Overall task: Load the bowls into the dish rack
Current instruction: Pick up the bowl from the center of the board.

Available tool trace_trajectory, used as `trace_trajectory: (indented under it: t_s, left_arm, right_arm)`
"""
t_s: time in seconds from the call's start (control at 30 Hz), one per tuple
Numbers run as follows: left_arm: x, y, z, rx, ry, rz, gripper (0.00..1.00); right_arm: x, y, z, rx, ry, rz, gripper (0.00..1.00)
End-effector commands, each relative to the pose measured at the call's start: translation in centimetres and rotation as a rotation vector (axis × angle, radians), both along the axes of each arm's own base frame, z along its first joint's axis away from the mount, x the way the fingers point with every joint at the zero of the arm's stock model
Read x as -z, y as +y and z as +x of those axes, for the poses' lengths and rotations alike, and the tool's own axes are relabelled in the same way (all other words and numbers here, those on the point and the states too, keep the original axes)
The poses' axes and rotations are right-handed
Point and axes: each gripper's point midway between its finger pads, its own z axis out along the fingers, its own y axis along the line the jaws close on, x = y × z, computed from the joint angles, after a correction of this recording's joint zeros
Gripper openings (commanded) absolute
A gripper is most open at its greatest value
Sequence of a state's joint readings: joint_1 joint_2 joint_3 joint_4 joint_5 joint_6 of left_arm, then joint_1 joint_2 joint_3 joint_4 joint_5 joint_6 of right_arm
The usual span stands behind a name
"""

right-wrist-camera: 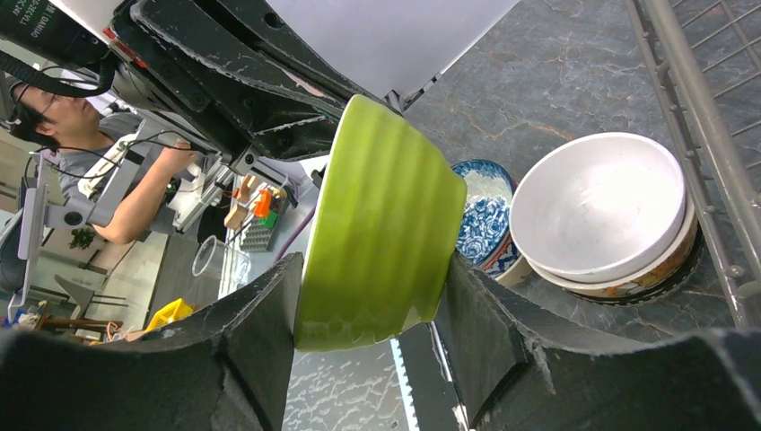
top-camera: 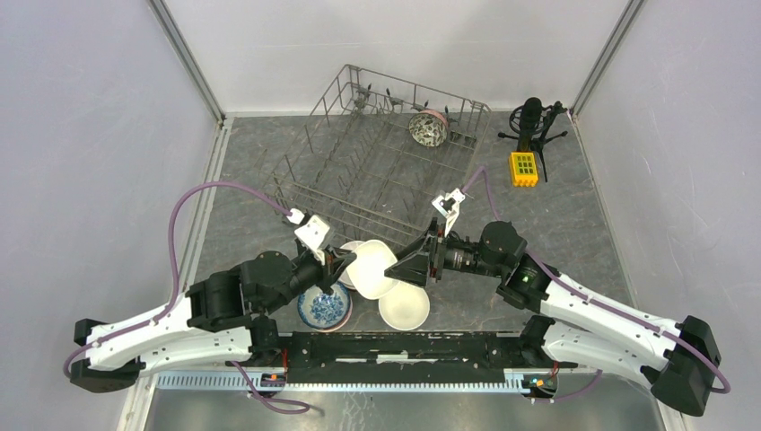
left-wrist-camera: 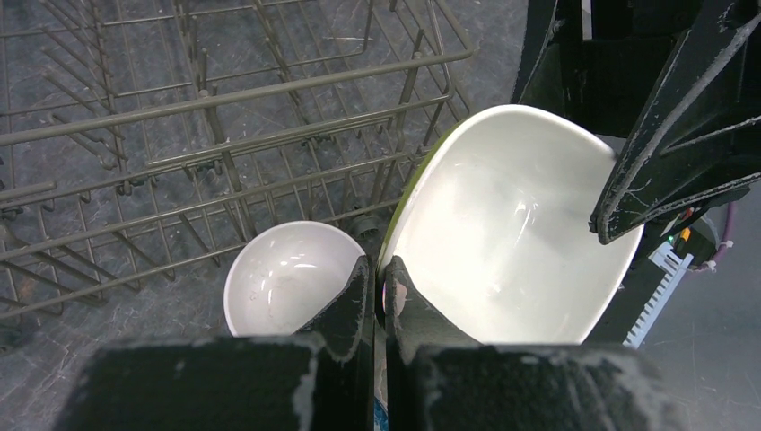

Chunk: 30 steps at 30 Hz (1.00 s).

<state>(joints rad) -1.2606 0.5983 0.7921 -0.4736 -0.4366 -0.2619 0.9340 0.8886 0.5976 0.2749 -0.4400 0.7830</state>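
Observation:
A lime green bowl (top-camera: 371, 268), white inside, hangs tilted on its side between both arms, just in front of the dish rack (top-camera: 386, 171). My left gripper (left-wrist-camera: 379, 269) is shut on its rim (left-wrist-camera: 422, 180). My right gripper (right-wrist-camera: 374, 262) straddles the green bowl (right-wrist-camera: 377, 224), one finger against its rim side and the other against its base. A speckled bowl (top-camera: 428, 129) stands in the rack's far right corner. On the table lie a blue-and-white bowl (top-camera: 323, 307), a white bowl (top-camera: 404, 307) and another white bowl (right-wrist-camera: 597, 206) nested in a tan one (right-wrist-camera: 628, 283).
The rack's near wire wall (left-wrist-camera: 224, 135) stands just beyond the held bowl. A microphone on a small tripod (top-camera: 534, 121) and a yellow block (top-camera: 523, 168) sit at the back right. Pale enclosure walls close in the table on three sides.

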Motion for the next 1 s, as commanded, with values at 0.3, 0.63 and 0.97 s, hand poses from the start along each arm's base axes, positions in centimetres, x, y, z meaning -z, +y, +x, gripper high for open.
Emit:
trace_trajectory:
  t_s: [0.3,0.63,0.97]
  left_arm:
    - [-2.5,0.7,0.6,-0.033,-0.057,-0.047,0.13]
    - [-2.4,1.1,0.7,-0.053,-0.052,-0.051,0.31]
    - [-2.0,0.9,0.9,-0.062,-0.042,-0.034,0.40]
  right_arm:
    - [-2.8,0.0,-0.4,-0.015,-0.060,0.089,0.00]
    - [-3.8,-0.2,-0.2,0.007,-0.083,0.105,0.00]
    - [-4.0,-0.1,-0.1,0.005,-0.086,0.112,0.00]
